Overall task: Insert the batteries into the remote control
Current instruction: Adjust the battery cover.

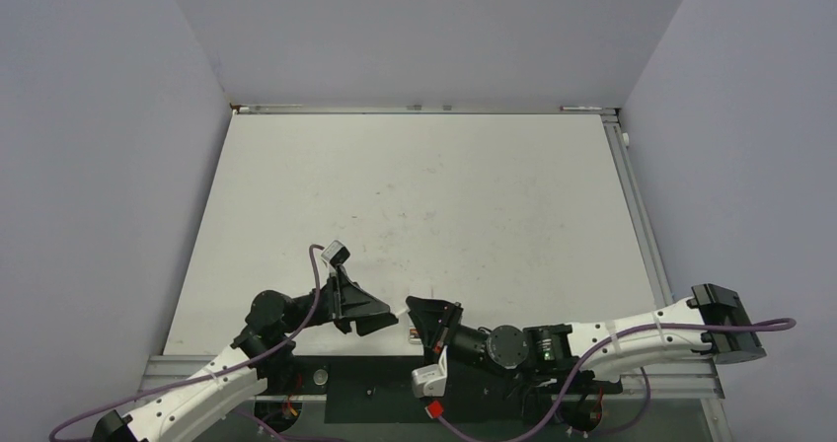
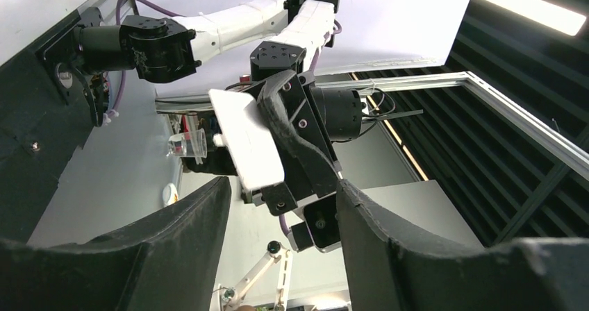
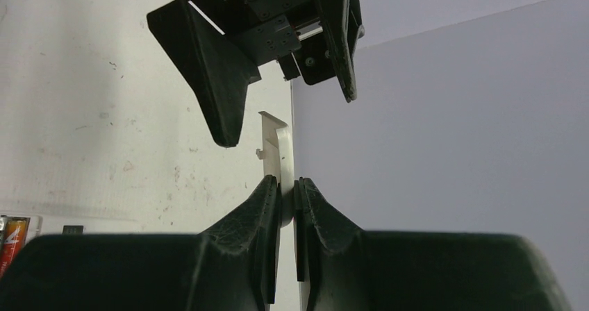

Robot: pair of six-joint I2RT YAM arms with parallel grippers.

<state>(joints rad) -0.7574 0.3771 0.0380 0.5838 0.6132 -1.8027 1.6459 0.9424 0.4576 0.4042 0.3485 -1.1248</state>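
Observation:
My right gripper [image 3: 287, 186] is shut on a thin white plastic plate [image 3: 281, 151] with a small latch tab, held edge-up. It looks like the remote control's plain white back piece. In the left wrist view the same plate [image 2: 246, 141] shows as a flat white rectangle in the right gripper's fingers. My left gripper [image 2: 285, 207] is open and empty, facing the plate at close range; its fingers [image 3: 208, 82] hang just beyond it. In the top view both grippers meet near the table's front edge, left [image 1: 380, 316] and right [image 1: 419, 329]. One battery end [image 3: 12, 238] with an orange label shows at the frame edge. No red button panel shows.
A clear plastic cup [image 2: 187, 144] stands behind the right arm. The aluminium rail [image 1: 197, 368] runs along the table's near edge by the arm bases. Grey walls enclose the white table [image 1: 424, 195] on three sides.

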